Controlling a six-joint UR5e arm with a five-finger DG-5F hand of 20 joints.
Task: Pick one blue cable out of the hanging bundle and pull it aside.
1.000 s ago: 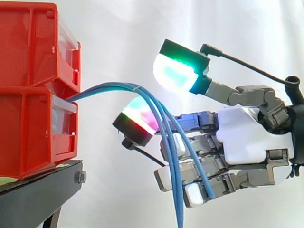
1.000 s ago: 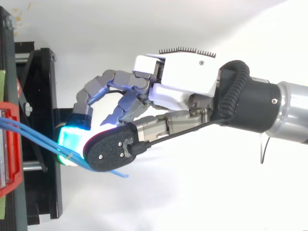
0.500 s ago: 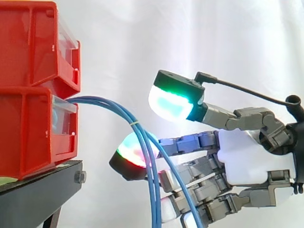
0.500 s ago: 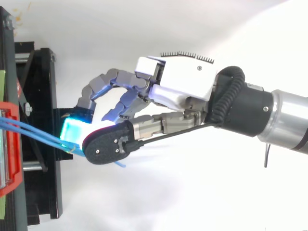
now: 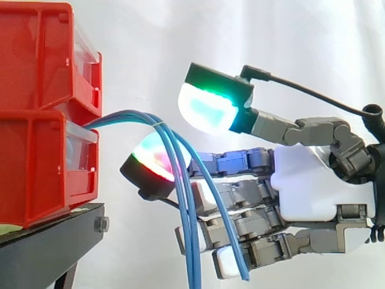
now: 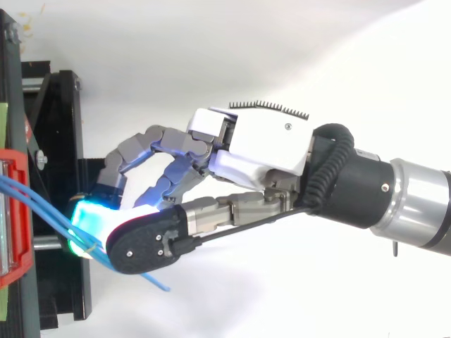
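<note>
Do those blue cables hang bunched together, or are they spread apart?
Spread: the blue cables are tied near the top, then one strand swings out across the hand.

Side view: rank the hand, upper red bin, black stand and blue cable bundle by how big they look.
1. hand, though nearness to the camera may inflate it.
2. upper red bin.
3. black stand, as far as it shows.
4. blue cable bundle, just thin strands.

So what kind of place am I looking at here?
Probably a robot test rig in a lab: stacked red bins on a black stand, a white curtain behind, and a robot hand at hanging blue cables.
</note>
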